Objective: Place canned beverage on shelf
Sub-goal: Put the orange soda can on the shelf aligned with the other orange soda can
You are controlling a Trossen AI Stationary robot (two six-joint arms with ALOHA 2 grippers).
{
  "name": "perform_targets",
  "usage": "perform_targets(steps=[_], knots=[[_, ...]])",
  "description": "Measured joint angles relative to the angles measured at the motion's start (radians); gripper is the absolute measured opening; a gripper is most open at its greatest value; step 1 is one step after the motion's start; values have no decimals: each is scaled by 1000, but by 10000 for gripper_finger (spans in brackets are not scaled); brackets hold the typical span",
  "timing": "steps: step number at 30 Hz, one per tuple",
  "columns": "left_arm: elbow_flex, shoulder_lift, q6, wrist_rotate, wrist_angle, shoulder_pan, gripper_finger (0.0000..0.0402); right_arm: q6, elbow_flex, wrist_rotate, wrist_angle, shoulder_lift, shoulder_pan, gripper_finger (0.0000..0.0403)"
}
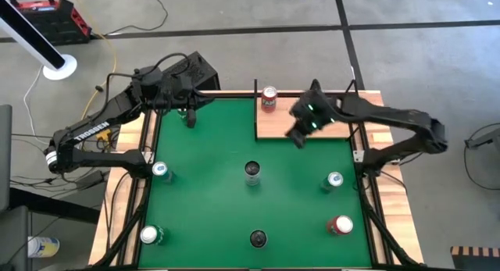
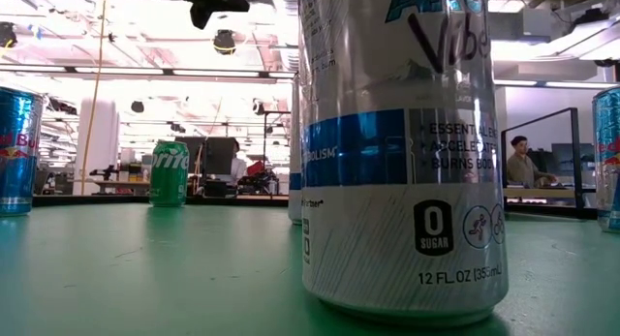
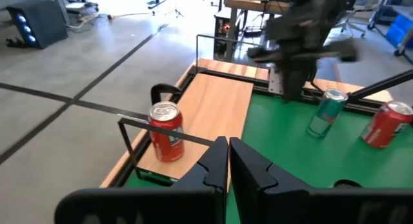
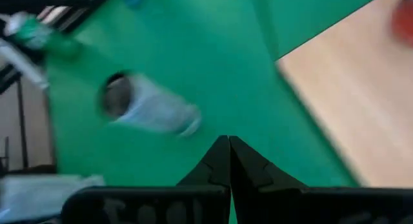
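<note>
My right claw (image 1: 297,137) hangs over shelf (image 1: 328,126) edge, pinched tight, empty. Red can (image 1: 269,98) upright on shelf. Left claw (image 1: 190,115) closed too, empty, by tabletop (image 1: 211,185) far edge.

red can (image 1: 269,98) on pale-wood shelf (image 1: 312,126), green felt (image 1: 211,169).

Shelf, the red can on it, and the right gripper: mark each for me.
shelf (image 1: 312,132): high view, bare wood near its front edge.
red can (image 1: 269,98): high view, on its top.
right gripper (image 1: 294,138): high view, at the tip of its shut jaws, over the shelf's front edge.
</note>
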Motion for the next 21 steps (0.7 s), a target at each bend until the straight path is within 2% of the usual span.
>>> perform_targets(steps=[5,11,15,21], knots=[[0,0,-48,-27,0,-16,0,238,0,129,-17,-123,303,22],[0,0,-94,-88,16,-49,0,599,1,258,-19,-155,655,21],[0,0,-94,-84,38,-81,0,880,64,332,-97,-90,875,20],[0,0,-29,-59,37,-127,0,1350,353,374,-528,113,1085,20]])
